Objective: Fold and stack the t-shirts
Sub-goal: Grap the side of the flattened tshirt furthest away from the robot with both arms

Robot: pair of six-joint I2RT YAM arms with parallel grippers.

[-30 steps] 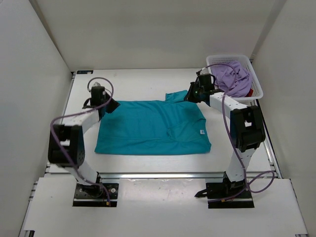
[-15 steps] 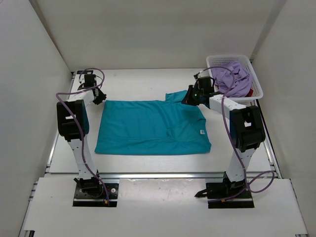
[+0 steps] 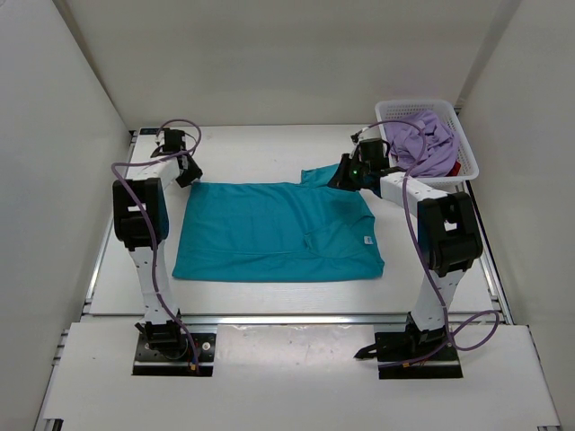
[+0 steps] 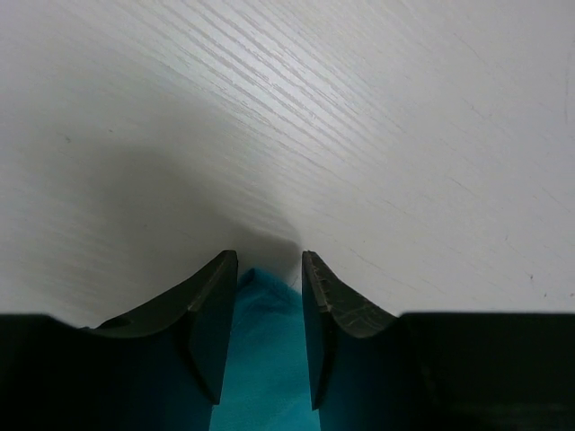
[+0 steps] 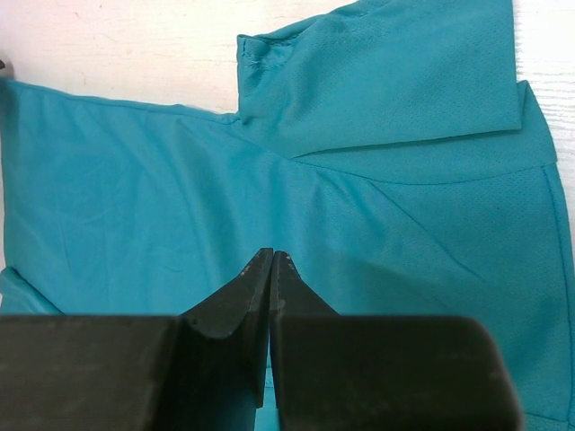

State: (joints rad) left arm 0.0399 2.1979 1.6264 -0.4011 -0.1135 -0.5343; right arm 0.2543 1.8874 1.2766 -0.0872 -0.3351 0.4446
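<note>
Centrally, the white table (image 3: 269, 148) carries the teal t-shirt (image 3: 269, 233), spread flat with one sleeve jutting out at its far right corner. The white basket (image 3: 469, 154) at the table's far right holds the lavender t-shirt (image 3: 418, 144) heaped over a sliver of dark red t-shirt (image 3: 455, 168). The left gripper (image 4: 269, 269) has its jaws parted around the teal shirt's far left corner, and the right gripper (image 5: 272, 260), jaws pressed together, is over the cloth by that sleeve.

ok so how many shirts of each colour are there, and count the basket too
teal t-shirt: 1
lavender shirt: 1
dark red cloth, only a sliver showing in the basket: 1
white mesh basket: 1
total: 4
</note>
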